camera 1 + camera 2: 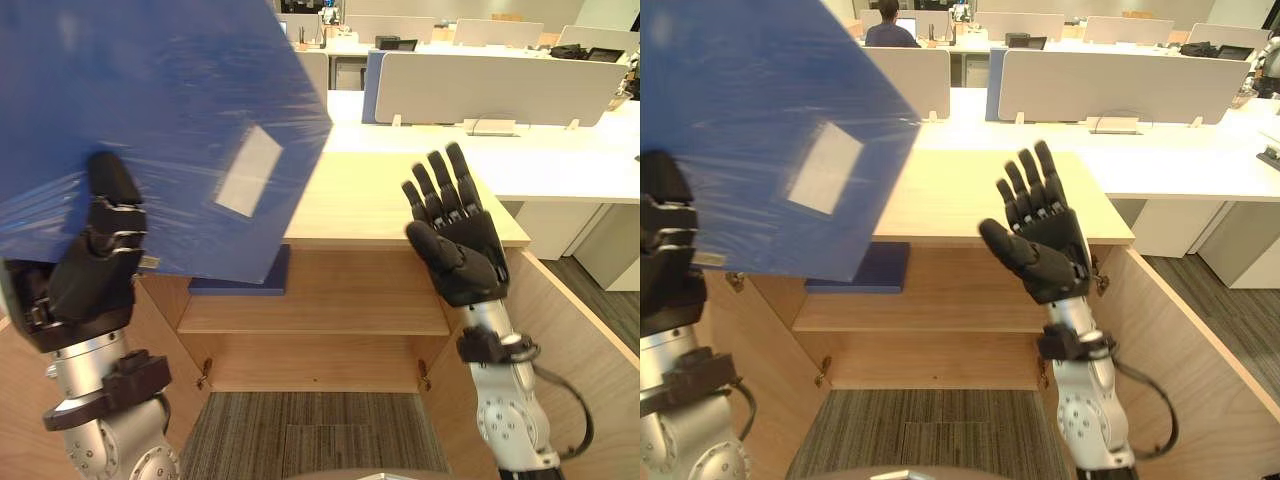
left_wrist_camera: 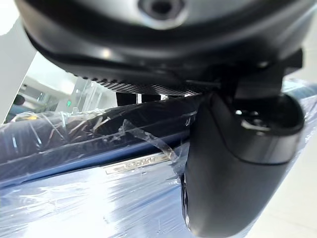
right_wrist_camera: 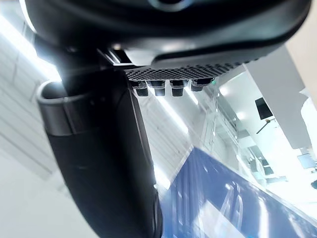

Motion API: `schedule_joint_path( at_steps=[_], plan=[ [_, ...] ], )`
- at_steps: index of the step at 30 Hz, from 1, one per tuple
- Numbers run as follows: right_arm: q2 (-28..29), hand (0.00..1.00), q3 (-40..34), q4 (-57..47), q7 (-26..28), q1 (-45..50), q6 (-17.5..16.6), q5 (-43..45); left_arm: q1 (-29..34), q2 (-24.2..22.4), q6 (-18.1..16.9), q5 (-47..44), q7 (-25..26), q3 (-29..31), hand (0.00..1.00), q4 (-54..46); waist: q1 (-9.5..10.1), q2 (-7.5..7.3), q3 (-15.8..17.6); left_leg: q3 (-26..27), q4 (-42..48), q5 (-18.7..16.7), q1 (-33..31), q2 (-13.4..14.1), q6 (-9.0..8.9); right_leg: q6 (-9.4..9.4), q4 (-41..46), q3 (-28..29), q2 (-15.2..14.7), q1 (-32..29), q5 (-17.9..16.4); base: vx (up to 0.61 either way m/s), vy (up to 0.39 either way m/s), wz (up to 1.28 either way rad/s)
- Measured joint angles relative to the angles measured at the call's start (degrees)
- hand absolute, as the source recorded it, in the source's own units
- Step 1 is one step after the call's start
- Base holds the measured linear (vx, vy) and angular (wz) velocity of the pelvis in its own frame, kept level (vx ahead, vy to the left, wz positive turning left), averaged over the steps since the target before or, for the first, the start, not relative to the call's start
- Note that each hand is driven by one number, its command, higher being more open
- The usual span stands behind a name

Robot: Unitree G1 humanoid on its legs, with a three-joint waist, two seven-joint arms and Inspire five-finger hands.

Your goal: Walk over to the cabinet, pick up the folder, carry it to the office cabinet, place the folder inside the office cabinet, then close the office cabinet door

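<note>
A large blue folder (image 1: 150, 120) wrapped in clear film, with a white label (image 1: 250, 170), is held up high at the left, tilted. My left hand (image 1: 95, 260) is shut on its lower edge, thumb (image 2: 237, 163) pressed on the blue cover (image 2: 89, 208). My right hand (image 1: 455, 235) is raised with fingers straight and spread, palm towards the folder, apart from it. The low wooden office cabinet (image 1: 400, 215) stands in front with both doors swung open. The folder (image 1: 760, 130) hides the cabinet's left part.
Another blue folder (image 1: 240, 280) lies on the cabinet's upper shelf at the left. The open right door (image 1: 580, 330) stands beside my right arm. White desks with grey dividers (image 1: 500, 90) lie beyond the cabinet. A person (image 1: 888, 30) sits far back.
</note>
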Motion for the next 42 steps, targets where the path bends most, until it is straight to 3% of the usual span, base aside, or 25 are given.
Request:
schedule_joint_path(
  at_steps=[2,11,16,19,30,31,36,37,42],
  plan=[
    [-2.52,1.00,2.31,0.24,-1.54,-6.30,1.33,-4.51,-0.25,1.81,-0.09,4.29,-1.11,-4.01,0.00,0.18,0.15,0.18,-0.22,0.02,0.01,0.03,-0.06,0.07,-0.01,-0.02,-0.02,0.02,0.09,-0.05,0.07,0.00,0.000,0.00],
    [-15.88,1.00,4.04,5.10,-2.72,-17.67,2.74,-10.80,-1.18,5.13,-1.89,6.20,-1.06,-4.19,0.00,1.24,0.49,-0.24,-0.84,0.16,0.02,0.08,-0.49,0.14,0.00,0.05,-0.09,0.26,0.17,-0.36,0.38,0.00,0.000,0.00],
    [-23.74,1.00,5.36,8.25,-2.88,-28.73,2.45,-12.98,0.64,15.98,-1.63,3.20,-4.25,-9.49,0.00,2.24,0.42,0.40,-1.28,0.59,-0.01,0.18,-0.49,0.16,0.11,0.24,-0.03,0.94,0.12,-0.71,0.79,-0.03,0.012,-0.05],
    [-30.40,1.00,7.95,8.23,-0.93,-32.88,1.15,-15.08,1.27,17.78,-1.63,1.65,-4.67,-9.51,0.00,3.27,0.34,0.61,-1.68,0.73,-0.22,0.24,-0.44,0.17,0.13,0.26,-0.01,1.10,0.12,-0.78,0.89,-0.02,0.007,-0.03],
    [-34.03,1.00,8.12,8.14,-0.13,-33.27,-0.76,-17.92,2.86,20.55,-2.63,0.07,-4.88,-10.11,0.00,3.50,0.27,0.54,-1.88,0.80,-0.28,0.66,-0.22,0.22,0.26,0.30,0.24,1.21,0.12,-0.76,0.97,0.00,0.001,0.00],
    [-34.03,0.00,8.12,8.16,-0.08,-33.26,-0.76,-18.99,3.32,20.74,-2.79,0.06,-4.88,-10.10,0.00,3.50,0.23,0.57,-1.90,0.80,-0.28,0.70,-0.23,0.22,0.28,0.31,0.23,1.22,0.12,-0.77,1.00,0.00,0.000,0.00],
    [-36.84,0.00,12.13,9.33,1.76,-33.26,-0.64,-13.74,4.45,23.77,-3.22,-1.15,-4.88,-9.49,0.00,4.77,0.31,0.59,-1.91,0.81,-0.29,0.81,-0.35,0.27,0.28,0.30,0.18,1.25,0.18,-0.86,1.11,0.00,0.000,0.00],
    [-38.82,0.00,14.25,9.49,2.32,-33.27,-0.54,-11.37,4.88,25.07,-3.52,-1.60,-4.89,-9.39,1.00,5.40,0.41,0.55,-1.94,0.81,-0.29,0.84,-0.49,0.30,0.26,0.27,0.13,1.26,0.21,-0.97,1.18,0.00,0.000,0.00],
    [-45.89,0.00,21.38,10.02,5.97,-33.26,1.72,-2.86,6.93,29.99,-4.17,-1.74,-5.00,-9.37,1.00,8.31,0.56,-0.04,-2.21,0.81,-0.28,0.97,-0.79,0.53,0.08,0.13,0.06,1.34,0.45,-1.29,1.37,0.00,0.000,0.00]
  ],
)
